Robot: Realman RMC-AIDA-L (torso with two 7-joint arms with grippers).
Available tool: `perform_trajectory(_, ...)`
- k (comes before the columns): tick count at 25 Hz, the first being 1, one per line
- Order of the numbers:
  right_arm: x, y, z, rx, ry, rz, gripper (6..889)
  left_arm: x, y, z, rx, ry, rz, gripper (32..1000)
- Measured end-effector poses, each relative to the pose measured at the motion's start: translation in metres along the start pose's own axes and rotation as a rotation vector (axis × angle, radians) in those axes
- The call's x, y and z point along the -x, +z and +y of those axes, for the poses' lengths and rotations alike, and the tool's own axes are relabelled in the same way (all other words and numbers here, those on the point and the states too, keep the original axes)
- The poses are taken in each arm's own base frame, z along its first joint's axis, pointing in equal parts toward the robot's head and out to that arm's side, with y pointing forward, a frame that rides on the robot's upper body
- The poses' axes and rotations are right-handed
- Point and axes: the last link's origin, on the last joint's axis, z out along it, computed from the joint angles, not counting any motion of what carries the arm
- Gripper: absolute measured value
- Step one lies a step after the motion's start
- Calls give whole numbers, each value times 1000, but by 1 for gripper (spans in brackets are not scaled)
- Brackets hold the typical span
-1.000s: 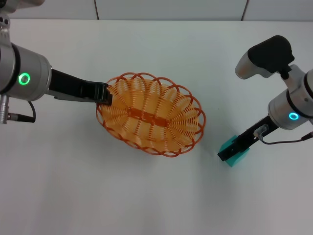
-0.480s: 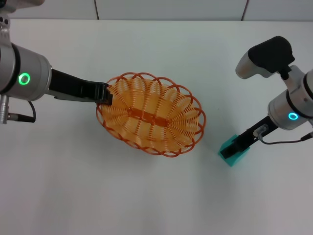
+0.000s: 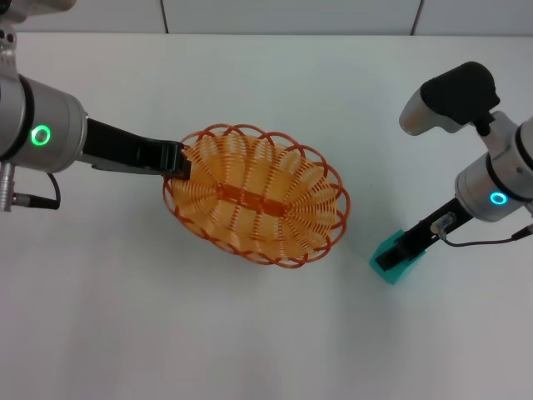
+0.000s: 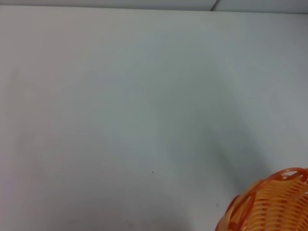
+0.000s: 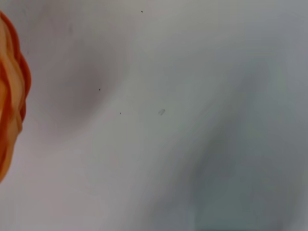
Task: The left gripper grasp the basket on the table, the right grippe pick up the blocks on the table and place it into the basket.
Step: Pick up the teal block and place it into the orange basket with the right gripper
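Observation:
The orange wire basket [image 3: 254, 196] lies on the white table [image 3: 250, 342], a little left of the middle in the head view. My left gripper [image 3: 176, 161] is shut on its scalloped rim at the left end. To the basket's right, the small teal block [image 3: 405, 268] sits low at the table with my right gripper [image 3: 391, 257] shut on it from above. Part of the block is hidden by the black fingers. The left wrist view catches only a piece of basket rim [image 4: 269, 204], and the right wrist view only a blurred basket edge [image 5: 10, 96].
The right arm's black-capped joint [image 3: 454, 96] hangs above the table's right side. A wall seam runs along the table's far edge [image 3: 266, 33]. White tabletop stretches in front of the basket and between the basket and the block.
My right gripper and the teal block have shifted together a few pixels toward the basket. The left gripper and the basket have stayed where they were.

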Motion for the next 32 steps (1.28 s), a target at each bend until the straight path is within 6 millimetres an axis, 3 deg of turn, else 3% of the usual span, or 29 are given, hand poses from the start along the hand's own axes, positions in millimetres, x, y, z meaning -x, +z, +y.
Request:
perform_trajectory(13,0,-1,-1,-1,1,-2,514,0,0,0,0,-1,-1,84)
perform_trajectory(18,6,-17,1,-5,-8,-51,515,1,0,-2,-2,-3,3,84)
perform_trajectory(24,25,-86,2,-68,-30,-256,514,1,0,-3,-3,-5,4,84)
perform_trajectory(25,26,-100,3,-90,-39,-297,513,1,0,-3,-3,-5,4,84)
perform_trajectory(26,29,-129,10,-134,-72,-376,513,1,0,-3,-4,-5,5,84)
perform_trajectory(27,29,-129,10,-134,-72,-376,513,1,0,-3,-4,-5,5,84)
perform_trajectory(32,34,-175,44,-189,-215,-498,514,0,0,-3,-5,-5,7,84)
